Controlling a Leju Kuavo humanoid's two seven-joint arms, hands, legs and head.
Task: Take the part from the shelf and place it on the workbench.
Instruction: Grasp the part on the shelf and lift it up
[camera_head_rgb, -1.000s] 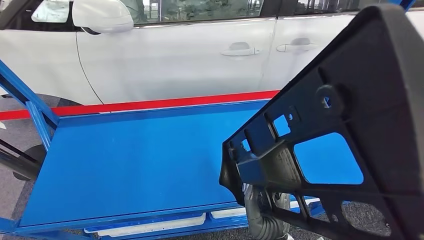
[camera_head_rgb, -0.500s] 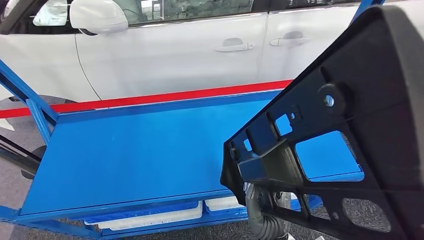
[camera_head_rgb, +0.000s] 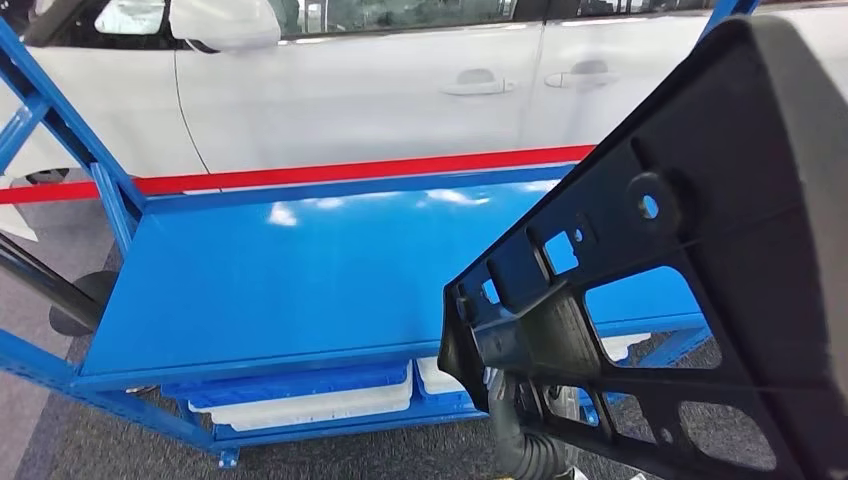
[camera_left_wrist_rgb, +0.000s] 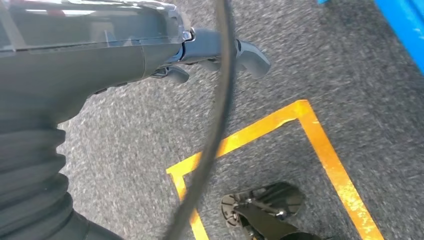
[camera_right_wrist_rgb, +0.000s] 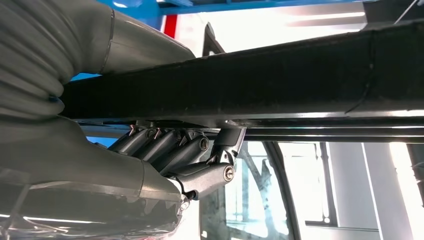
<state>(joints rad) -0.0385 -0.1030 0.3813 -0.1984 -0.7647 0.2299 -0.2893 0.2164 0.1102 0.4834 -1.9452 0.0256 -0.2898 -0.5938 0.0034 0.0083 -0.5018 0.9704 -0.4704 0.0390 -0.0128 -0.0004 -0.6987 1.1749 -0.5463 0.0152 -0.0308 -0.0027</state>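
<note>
The left robot hand (camera_left_wrist_rgb: 215, 52) had a smooth grey shell with a clear, glossy cover over its back, a small silver screw at the seam, and a thick, rounded grey thumb beside darker fingers. Behind it sat a dark grey ribbed cuff, and a thin black cable curved across in front of it. The right robot hand (camera_right_wrist_rgb: 185, 155) showed the same grey ribbed cover, a pale grey thumb, and dark metallic fingers with small silver screws at their hinges. In the head view, a ribbed grey forearm sleeve (camera_head_rgb: 525, 445) appeared.
</note>
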